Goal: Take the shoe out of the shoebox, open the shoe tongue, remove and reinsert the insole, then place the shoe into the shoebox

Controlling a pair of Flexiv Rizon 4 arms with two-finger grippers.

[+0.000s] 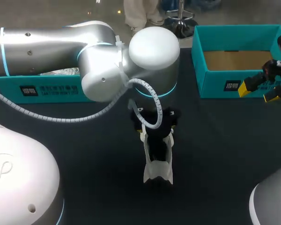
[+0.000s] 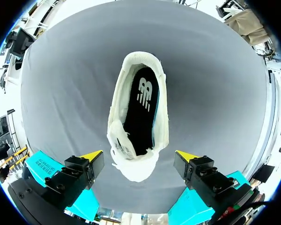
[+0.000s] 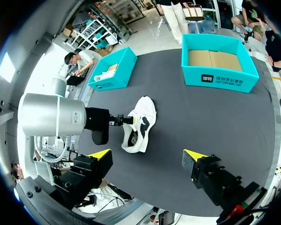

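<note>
Shoe [image 1: 158, 164], white, lies out on the dark table [image 1: 84, 154] near its middle, well apart from both boxes. Its mouth faces up, so the black insole [image 2: 143, 112] shows inside it. The left arm [image 1: 61, 47] comes in across the table and hangs over the shoe. The left gripper [image 2: 139, 157] points down at the end of the shoe where the white cloth is bunched up. Its two yellow-tipped fingers [image 2: 93, 155] are spread wide, one on each side of that end. In the left wrist view neither finger touches the shoe, and the gripper has hold of nothing. The right gripper [image 3: 146, 154] is off at the right side of the table, well apart from the shoe. It sits just in front of the teal box [image 1: 215, 86], whose brown cardboard floor shows. Its fingers [image 3: 193, 155] are also wide apart, with nothing between them. A second teal box [image 1: 51, 89] stands at the far left of the table, partly hidden behind the left arm. There is something white in it that I cannot make out.
</note>
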